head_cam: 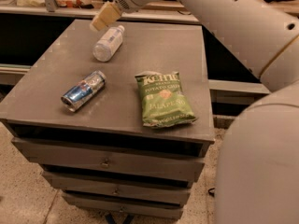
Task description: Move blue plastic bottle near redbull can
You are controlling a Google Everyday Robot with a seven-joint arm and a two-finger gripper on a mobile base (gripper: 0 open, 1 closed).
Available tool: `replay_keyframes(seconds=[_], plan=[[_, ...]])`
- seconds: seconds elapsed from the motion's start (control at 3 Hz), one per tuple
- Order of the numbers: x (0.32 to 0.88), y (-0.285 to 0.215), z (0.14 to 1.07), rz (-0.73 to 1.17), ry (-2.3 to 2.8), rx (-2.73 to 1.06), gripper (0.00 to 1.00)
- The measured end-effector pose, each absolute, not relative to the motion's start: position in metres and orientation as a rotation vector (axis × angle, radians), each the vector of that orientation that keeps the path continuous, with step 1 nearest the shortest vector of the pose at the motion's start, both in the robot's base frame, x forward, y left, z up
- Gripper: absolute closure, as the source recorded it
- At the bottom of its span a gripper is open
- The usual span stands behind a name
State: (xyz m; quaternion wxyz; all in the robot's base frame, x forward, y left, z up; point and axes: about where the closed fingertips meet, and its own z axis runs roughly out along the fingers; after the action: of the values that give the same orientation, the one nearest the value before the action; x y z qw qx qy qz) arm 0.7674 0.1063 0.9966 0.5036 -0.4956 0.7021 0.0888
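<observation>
The blue plastic bottle point(108, 42) lies on its side at the back left of the grey table top point(159, 41), white cap pointing to the back right. The redbull can point(83, 91) lies on its side nearer the front left, about a can's length from the bottle. My gripper point(103, 17) hangs just above and behind the bottle's cap end, open and empty, apart from the bottle.
A green Kettle jalapeño chips bag point(163, 99) lies flat right of the can. My white arm point(219, 13) crosses the back right and its bulk fills the right side. Drawers point(107, 162) sit below the table top. A counter edge point(37, 8) runs behind.
</observation>
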Motion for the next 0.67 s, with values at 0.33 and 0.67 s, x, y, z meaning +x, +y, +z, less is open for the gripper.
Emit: replay_keyframes(seconds=[0.33,0.67], plan=[[0.759,0.114,0.997,0.164,1.701,-1.073,0.00],[0.770,0.124,0.974,0.069,1.701,-0.998,0.00]])
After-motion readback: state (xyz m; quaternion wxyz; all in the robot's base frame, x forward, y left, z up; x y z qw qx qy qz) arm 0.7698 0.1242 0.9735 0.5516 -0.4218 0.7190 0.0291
